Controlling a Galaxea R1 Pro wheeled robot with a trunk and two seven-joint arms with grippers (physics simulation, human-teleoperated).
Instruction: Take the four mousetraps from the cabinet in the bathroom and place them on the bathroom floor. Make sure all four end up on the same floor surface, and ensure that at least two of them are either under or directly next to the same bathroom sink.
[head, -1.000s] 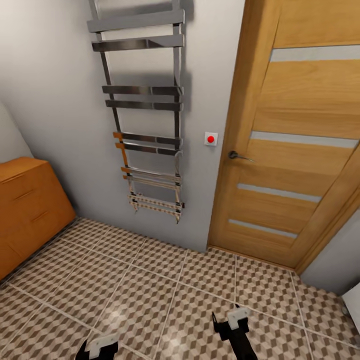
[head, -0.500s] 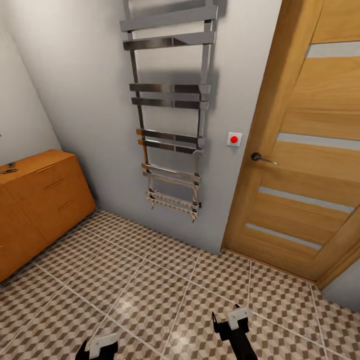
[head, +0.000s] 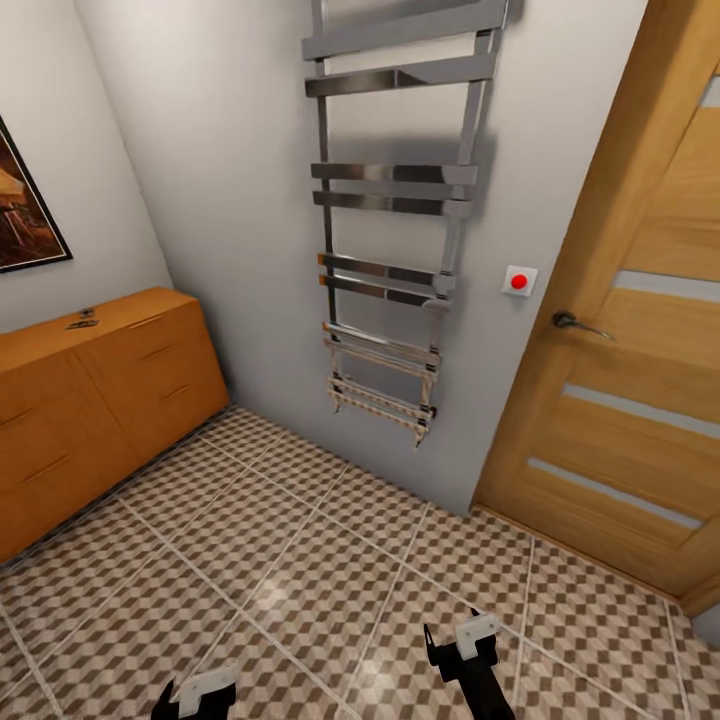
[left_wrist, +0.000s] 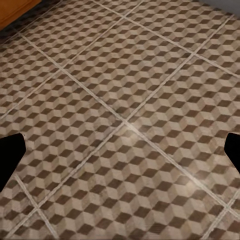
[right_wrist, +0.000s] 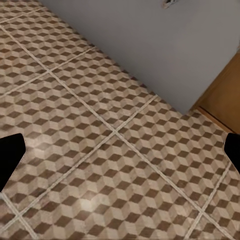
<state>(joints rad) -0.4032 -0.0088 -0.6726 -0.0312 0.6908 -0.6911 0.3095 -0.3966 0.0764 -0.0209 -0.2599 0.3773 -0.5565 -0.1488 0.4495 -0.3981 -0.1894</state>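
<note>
Cube-patterned bathroom floor (head: 300, 560) is stretching ahead. Both the left gripper (left_wrist: 120, 150) and right gripper (right_wrist: 120, 150) are hanging wide open above it, gripping nothing. One mousetrap (head: 82, 320) is lying atop the cabinet (head: 110, 400) by the wall.

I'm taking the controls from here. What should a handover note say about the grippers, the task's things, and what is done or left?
Left gripper and right gripper: both open, empty, low over the cube-patterned brown and cream tiled floor.
The low orange-brown wooden cabinet stands at the left wall, drawers shut. A small dark object lies on its top, too small to identify.
No trap on the visible floor, so nothing looks done.
Left: drive to the cabinet, find four mousetraps, set them on the tiles, two by the sink.
</note>
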